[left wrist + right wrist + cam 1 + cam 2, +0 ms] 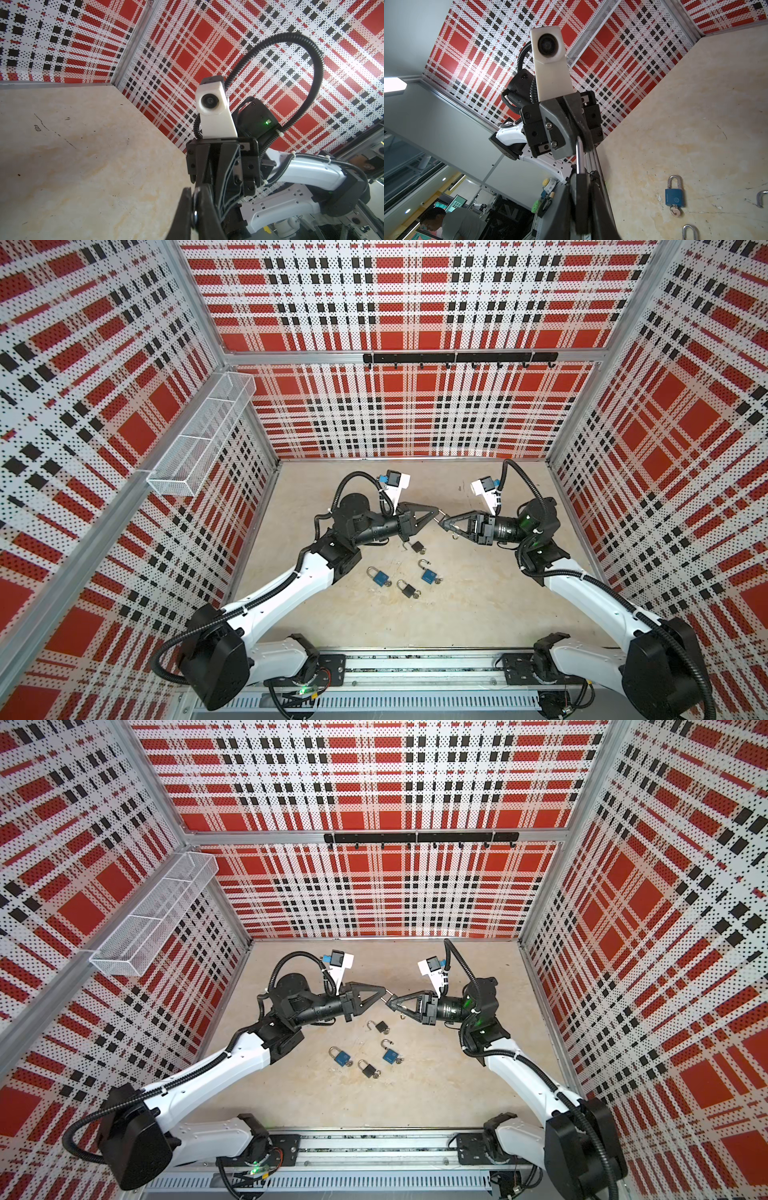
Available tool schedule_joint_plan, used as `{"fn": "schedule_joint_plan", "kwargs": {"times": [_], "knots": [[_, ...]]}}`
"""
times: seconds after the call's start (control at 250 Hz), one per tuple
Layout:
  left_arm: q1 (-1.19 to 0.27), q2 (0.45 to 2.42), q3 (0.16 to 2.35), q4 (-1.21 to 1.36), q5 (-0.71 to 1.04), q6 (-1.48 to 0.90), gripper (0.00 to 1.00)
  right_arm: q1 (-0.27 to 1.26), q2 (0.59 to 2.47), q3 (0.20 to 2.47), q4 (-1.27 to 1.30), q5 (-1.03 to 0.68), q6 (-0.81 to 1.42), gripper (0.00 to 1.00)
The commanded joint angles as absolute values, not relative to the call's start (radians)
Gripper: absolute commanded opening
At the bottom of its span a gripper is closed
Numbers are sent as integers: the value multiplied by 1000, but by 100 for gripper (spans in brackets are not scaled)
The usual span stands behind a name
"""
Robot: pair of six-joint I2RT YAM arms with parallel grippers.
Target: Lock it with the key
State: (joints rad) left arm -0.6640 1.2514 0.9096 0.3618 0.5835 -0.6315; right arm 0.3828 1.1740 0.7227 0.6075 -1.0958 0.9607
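My two grippers meet tip to tip above the middle of the table. The right gripper [444, 524] [580, 182] is shut on a black padlock [580, 199], whose body is squeezed between its fingers. A thin silver bar [578, 158] runs from the padlock to the tips of my left gripper [436, 512] [193, 194]. That gripper is shut on the padlock's silver shackle. A silver hook [453, 536] shows just under the right gripper.
Several padlocks lie on the table in front of the grippers: a blue one [379, 577] [675, 197], a blue one with its shackle open [428, 574], a black one [409, 590] and an open black one [417, 546]. A wire basket [199, 435] hangs on the left wall.
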Motion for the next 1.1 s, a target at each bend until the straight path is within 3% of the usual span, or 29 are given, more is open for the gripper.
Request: {"fn": "schedule_joint_plan", "kwargs": {"times": [0.0,1.092], "knots": [[-689,1284,868,303,528,-626,0,406,1160,744,778,-1144,966,0],[-856,1250,746,331,459,-706,0,407,1211,790,765,-1112,918,0]]}}
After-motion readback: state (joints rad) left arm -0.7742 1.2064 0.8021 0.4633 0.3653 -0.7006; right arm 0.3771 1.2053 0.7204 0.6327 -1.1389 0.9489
